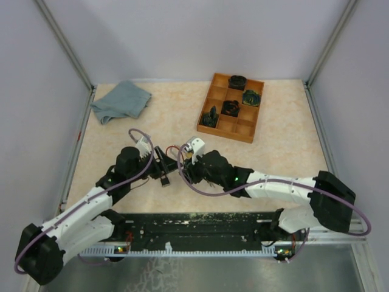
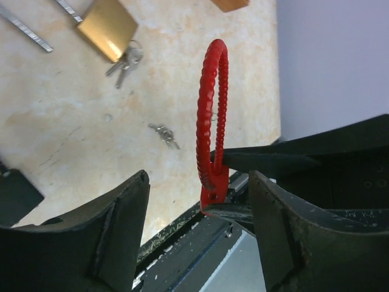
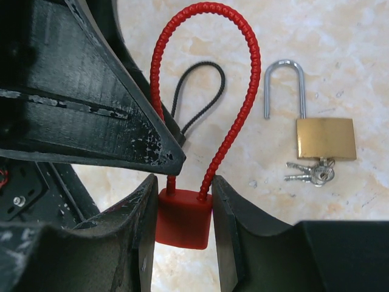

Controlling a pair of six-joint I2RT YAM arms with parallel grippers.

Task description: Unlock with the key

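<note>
Beige marbled surface [image 1: 273, 164] between grey walls, seen from above. A blue-grey cloth [image 1: 121, 100] lies far left and a wooden compartment tray [image 1: 225, 134] at the back, just right of centre. Left end effector [image 1: 163, 165] and right end effector [image 1: 184, 164] meet at the centre. What sits between them is too small to identify in this view.

Left wrist view: red cable padlock [image 2: 213, 109] held upright, looped shackle uppermost, pinched at its body by the right arm's fingers [image 2: 261, 161]. The left end effector's jaws stand wide apart on either side of that body and grip nothing. Farther off on the surface lies a brass padlock [image 2: 109, 27] with a key bunch [image 2: 124, 61] at its base. A small loose pair of keys [image 2: 164, 135] lies nearer.

Right wrist view: right end effector closed on the flat sides of the red body, held off the surface. A black cable loop [image 3: 200, 91] lies behind.

Judged handling: the body looks small, light and rigid, so the side grip suits it. The beaded shackle looks flexible and would sway if taken instead. The keyway is not visible. The loose keys, thin and lying flat, will probably be awkward to pinch.
</note>
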